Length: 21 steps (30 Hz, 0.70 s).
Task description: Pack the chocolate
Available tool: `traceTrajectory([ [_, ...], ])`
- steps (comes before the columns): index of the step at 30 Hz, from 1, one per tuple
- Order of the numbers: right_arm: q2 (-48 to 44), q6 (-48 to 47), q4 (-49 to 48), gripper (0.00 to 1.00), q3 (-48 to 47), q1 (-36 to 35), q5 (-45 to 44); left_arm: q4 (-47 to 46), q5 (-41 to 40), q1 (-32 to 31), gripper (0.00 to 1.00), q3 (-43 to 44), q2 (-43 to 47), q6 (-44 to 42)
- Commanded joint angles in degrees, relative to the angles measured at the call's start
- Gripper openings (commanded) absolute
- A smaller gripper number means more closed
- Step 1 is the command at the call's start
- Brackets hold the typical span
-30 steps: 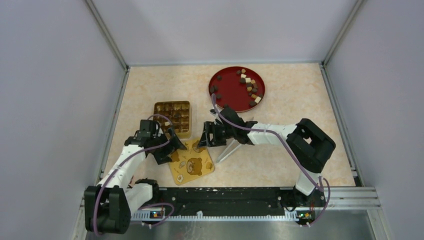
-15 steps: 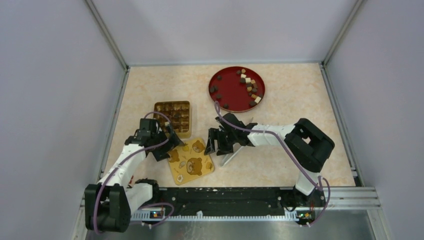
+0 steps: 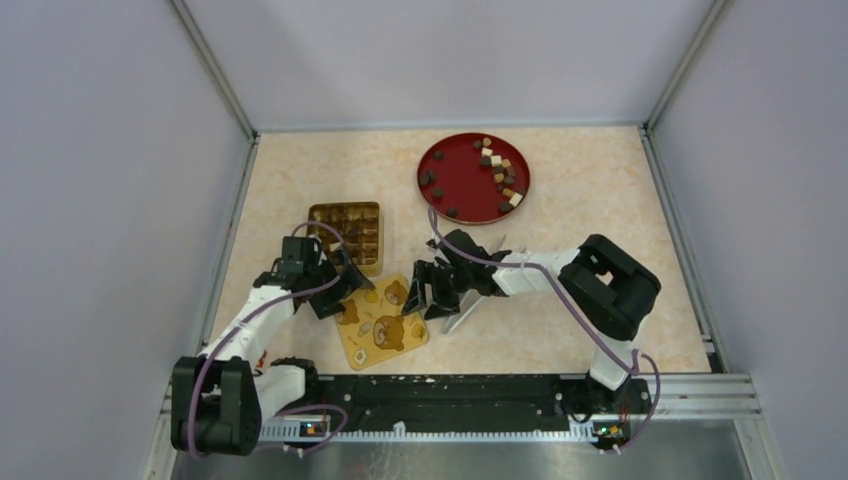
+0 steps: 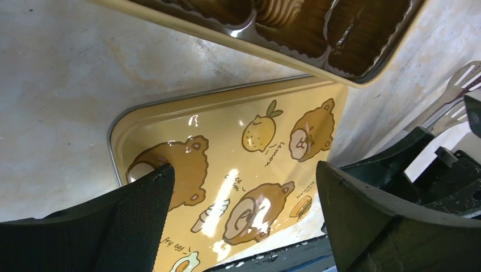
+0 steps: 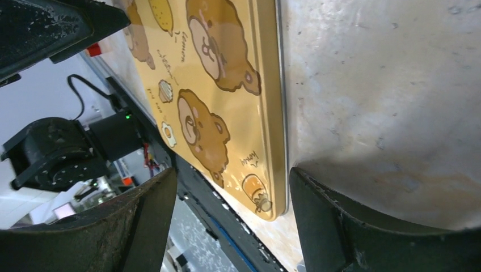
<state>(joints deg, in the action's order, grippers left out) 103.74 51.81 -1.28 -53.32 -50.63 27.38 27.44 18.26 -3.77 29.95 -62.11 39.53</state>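
- Left jaws and right jaws both stand apart and empty, flanking the bear-printed lid (image 3: 382,320) that lies on the worktop (image 3: 580,230).
- Beyond, the tin tray (image 3: 345,206) seems partly filled.
- Farthest, much chocolate (image 3: 503,178) lies on the red plate (image 3: 460,185), so packing looks unfinished.

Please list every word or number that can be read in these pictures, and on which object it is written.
"lemon": on the yellow tin lid, beside the drawn lemon.
"fry egg": same lid, beside the drawn egg.
Other small words on the lid are too blurred to read.
No readable text elsewhere.
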Motion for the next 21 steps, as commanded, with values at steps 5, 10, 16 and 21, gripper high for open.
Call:
traceTrajectory([
  [5,3.58,4.9,-7.5,0.72,4.53,-0.88,2.76,-0.38,-2.44,-0.01,0.99,-2.18,-2.39,-0.78],
  [10,2.0,4.44,-7.07,0.72,5.16,-0.8,1.01,1.41,-3.55,-0.01,0.99,-0.78,-0.2,-0.82],
  [16,1.36,1.64,-2.64,0.72,4.53,-0.7,-4.53,8.32,-13.6,-0.02,0.99,2.87,5.23,0.8],
  [21,0.9,-1.6,2.51,0.72,2.44,-0.7,-9.52,9.7,-16.97,-0.01,0.99,1.6,6.19,4.76],
])
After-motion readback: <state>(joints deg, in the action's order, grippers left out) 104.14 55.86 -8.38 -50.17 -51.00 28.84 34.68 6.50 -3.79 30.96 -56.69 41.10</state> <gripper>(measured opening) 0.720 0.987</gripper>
